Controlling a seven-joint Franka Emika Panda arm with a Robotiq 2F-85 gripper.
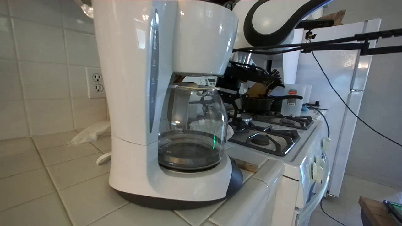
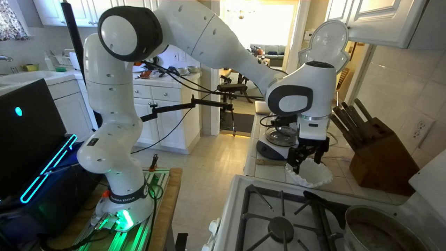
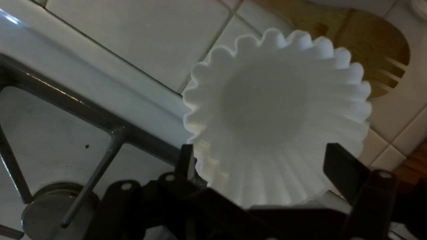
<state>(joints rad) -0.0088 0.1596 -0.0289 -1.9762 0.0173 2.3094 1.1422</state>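
Gripper (image 2: 306, 163): fingers spread wide, nothing pinched. It hangs nose-down over the filter (image 3: 267, 100), which sits mouth up, white and fluted, on the tiled counter (image 3: 143, 36), between the stove (image 2: 237, 198) and the coffee maker (image 1: 135, 110). Key relation: filter lies right below the fingertips; it's round, so no long axis to match. In the wrist view one finger (image 3: 183, 163) lines up with the rim on the stove side; the other finger (image 3: 343, 168) overlaps the paper across from it, slightly inside the rim. The filter's flat bottom shows past the tips, higher in that view, so the gap reads off-centre. Touching paper or just above? Can't tell from here. Only one arm (image 2: 209, 38), so no nearer one to pick. Wooden spatula (image 3: 370, 50) just beside the rim, away from the stove; can't say if paper rests on it. Knife block (image 2: 383, 157) near too.
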